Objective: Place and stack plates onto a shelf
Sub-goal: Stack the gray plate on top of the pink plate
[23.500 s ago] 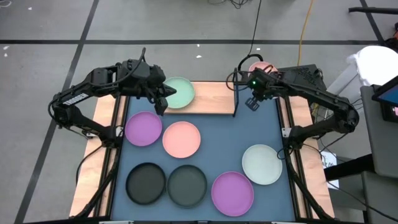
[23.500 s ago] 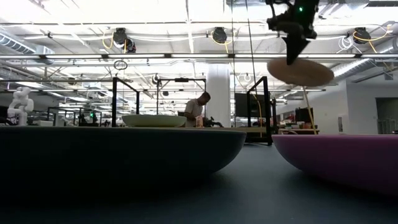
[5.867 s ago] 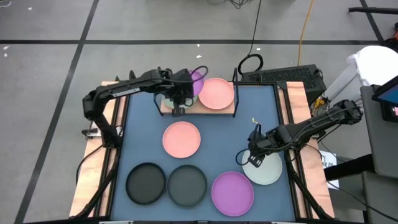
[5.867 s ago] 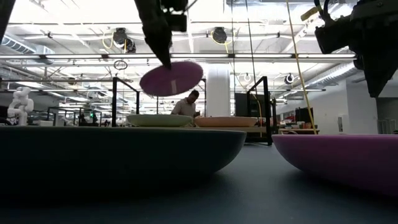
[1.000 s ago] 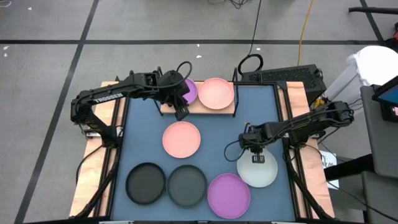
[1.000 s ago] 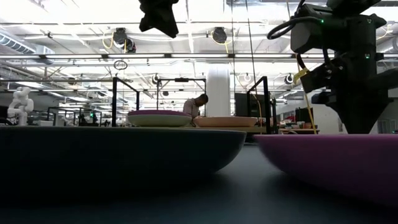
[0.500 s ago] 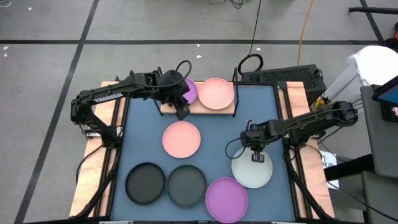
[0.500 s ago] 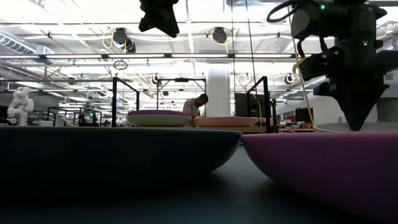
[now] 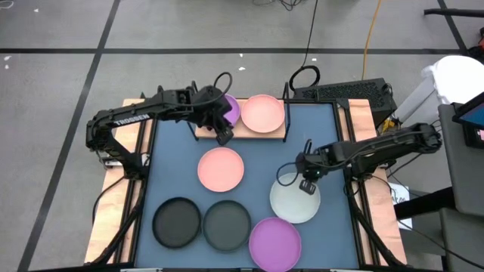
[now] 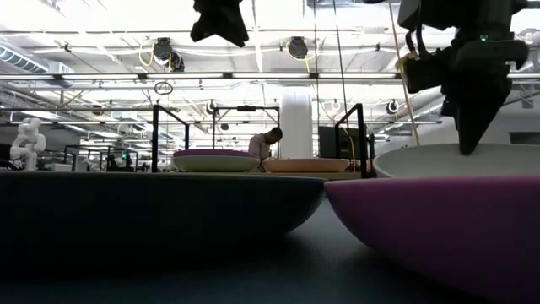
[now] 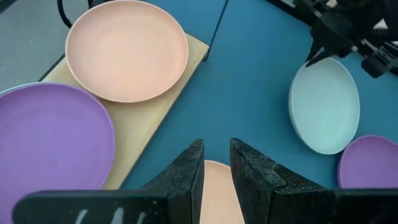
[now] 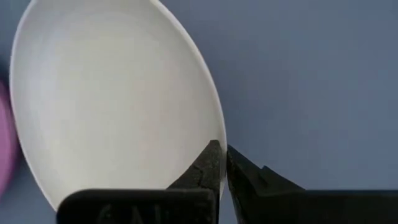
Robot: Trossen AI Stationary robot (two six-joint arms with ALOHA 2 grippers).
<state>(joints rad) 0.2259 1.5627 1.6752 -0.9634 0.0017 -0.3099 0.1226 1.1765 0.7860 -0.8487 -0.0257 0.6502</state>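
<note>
We see the right gripper (image 9: 306, 183) pinched on the rim of the whitish plate (image 9: 293, 202), its fingers (image 12: 211, 163) drawn together with the thin edge between them. The plate appears lifted clear of the blue mat (image 9: 318, 128), its far edge beside the purple plate (image 9: 275, 243) at the front.

The shelf (image 9: 261, 133) is our landmark: it lies at the back of the table, well apart from the whitish plate, which sits on the shelf's front-right side, across open mat. We judge that the coming carry runs diagonally back and inward toward that board, and that the right arm, already on the plate, is the one to make it.

On the shelf a purple plate (image 9: 231, 110) stands at the left end and a pink plate (image 9: 262, 112) just beside it. In front of the shelf lie a second pink plate (image 9: 221, 168) and, farther forward, two dark grey plates (image 9: 202, 224).

The left gripper (image 9: 224, 135) hovers at the shelf's front-left edge, jaws slightly parted and holding nothing.
</note>
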